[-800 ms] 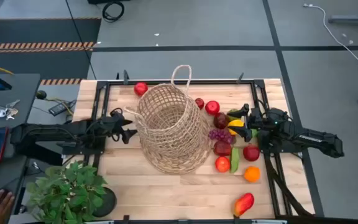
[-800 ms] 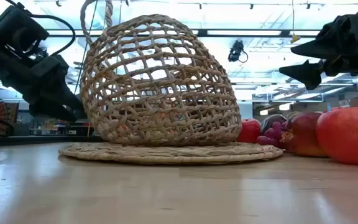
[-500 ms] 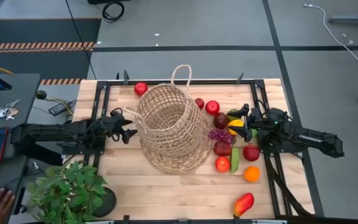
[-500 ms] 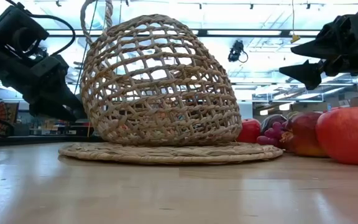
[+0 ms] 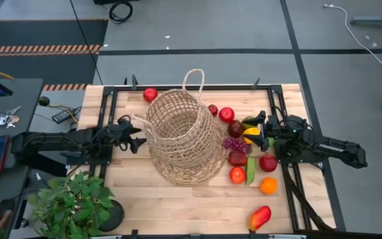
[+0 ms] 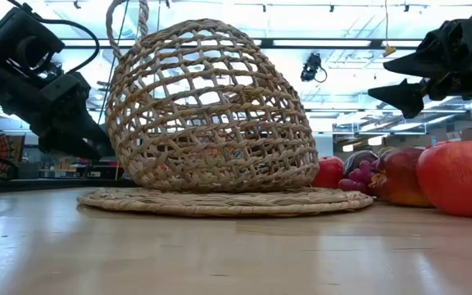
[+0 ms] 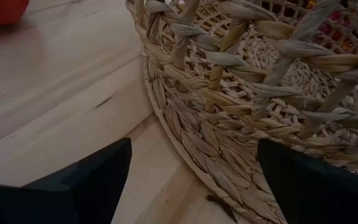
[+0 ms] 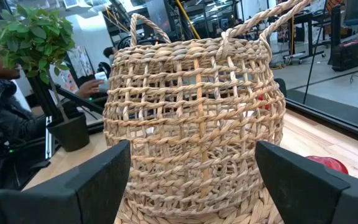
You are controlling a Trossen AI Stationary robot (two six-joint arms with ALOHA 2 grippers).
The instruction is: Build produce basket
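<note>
The basket [image 5: 182, 136] stood mid-counter [image 5: 178, 206] on a woven mat [image 6: 220, 201]; whether anything lay inside could not be made out through the weave. The produce [image 5: 244, 149] lay clustered on the counter to its right, partly hidden by the right gripper [image 5: 256, 127], fingers apart. The left gripper [image 5: 138, 136] hung beside the basket's left wall, fingers apart, holding nothing.

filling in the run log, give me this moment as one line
left gripper: open, at basket left side | right gripper: open, above produce | basket: upright on table, no fruit seen inside
</note>
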